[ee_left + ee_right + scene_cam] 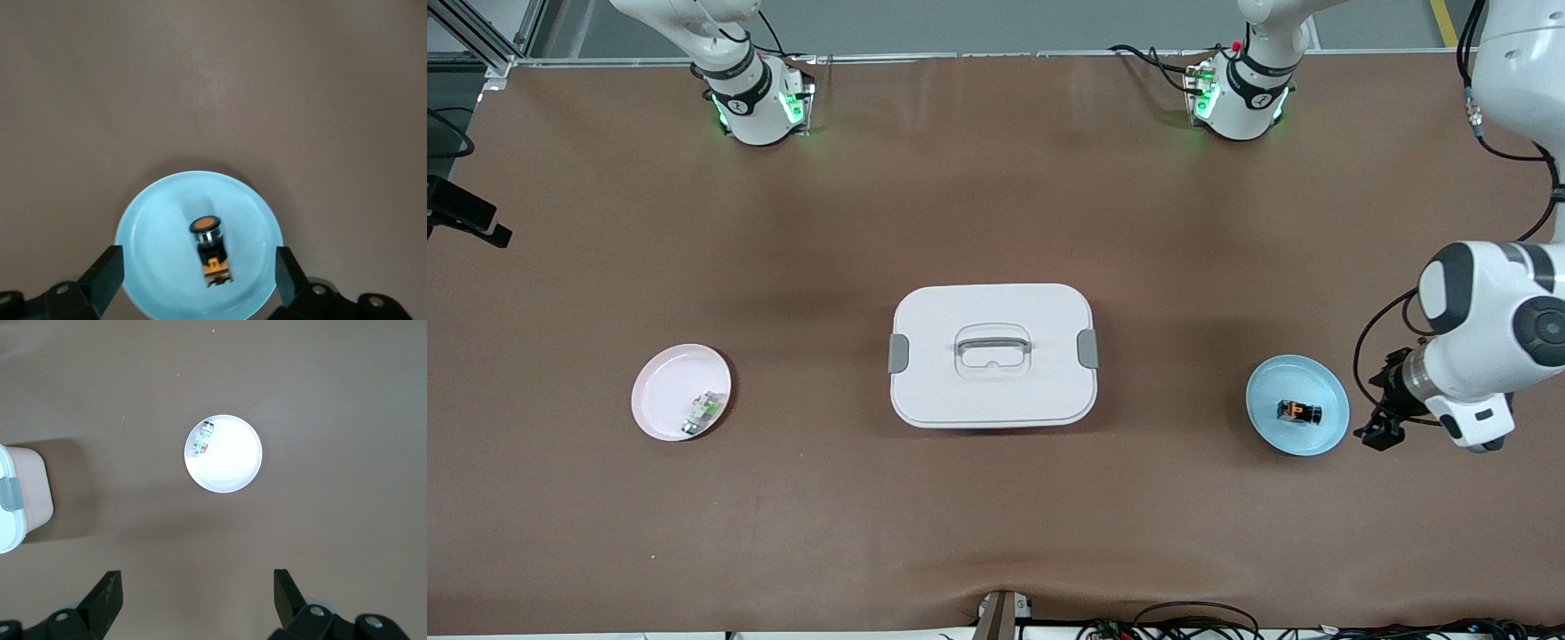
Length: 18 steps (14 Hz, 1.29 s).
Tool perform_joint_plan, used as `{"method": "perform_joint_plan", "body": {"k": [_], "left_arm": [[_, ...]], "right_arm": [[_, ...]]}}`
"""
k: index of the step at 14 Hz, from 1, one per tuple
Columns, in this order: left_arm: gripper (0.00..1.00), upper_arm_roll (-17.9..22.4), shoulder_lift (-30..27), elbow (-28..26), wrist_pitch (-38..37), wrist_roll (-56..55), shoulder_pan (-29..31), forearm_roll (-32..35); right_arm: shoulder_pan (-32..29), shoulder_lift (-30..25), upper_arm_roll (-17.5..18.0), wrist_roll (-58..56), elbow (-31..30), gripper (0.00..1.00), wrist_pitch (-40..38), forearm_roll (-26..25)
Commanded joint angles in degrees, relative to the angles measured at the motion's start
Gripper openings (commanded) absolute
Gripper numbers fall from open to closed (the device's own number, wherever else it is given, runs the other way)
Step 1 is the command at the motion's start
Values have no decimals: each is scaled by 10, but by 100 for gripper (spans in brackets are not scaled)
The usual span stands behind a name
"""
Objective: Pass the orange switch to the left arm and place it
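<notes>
The orange switch (1298, 412) lies on its side in a light blue plate (1325, 436) toward the left arm's end of the table. In the left wrist view the switch (210, 250) shows its orange face, and the plate (153, 247) lies between my open fingers. My left gripper (198, 260) is open and empty, above the plate's outer edge (1383, 428). The white box (993, 356) stands shut mid-table. My right gripper (198, 583) is open and empty, high over the table; its fingers show at the left edge of the front view.
A pink plate (667, 391) holding a small white-and-green component (703, 413) lies toward the right arm's end. The right wrist view shows that plate (230, 463), the component (202, 439) and a corner of the box (13, 507). Brown mat covers the table.
</notes>
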Motion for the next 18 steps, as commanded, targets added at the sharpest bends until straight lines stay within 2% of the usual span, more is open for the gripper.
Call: {"method": "perform_joint_plan", "body": {"k": [1, 6, 10, 14, 16, 18], "left_arm": [[100, 15, -49, -24, -30, 126, 0, -39], [100, 26, -81, -20, -62, 326, -2, -94], [100, 26, -115, 3, -61, 442, -2, -97], [100, 15, -151, 11, -71, 467, -5, -96], [100, 7, -163, 13, -91, 515, -3, -96], [100, 9, -162, 40, -128, 562, -3, -97]], "right_arm": [[1, -3, -3, -10, 5, 100, -7, 0], [3, -3, -1, -3, 9, 100, -8, 0], [1, -3, -4, -3, 9, 100, -9, -1], [1, -3, -4, -3, 9, 100, -8, -1], [1, -3, -4, -3, 9, 100, -8, -1], [0, -3, -4, -3, 9, 100, -8, -1]]}}
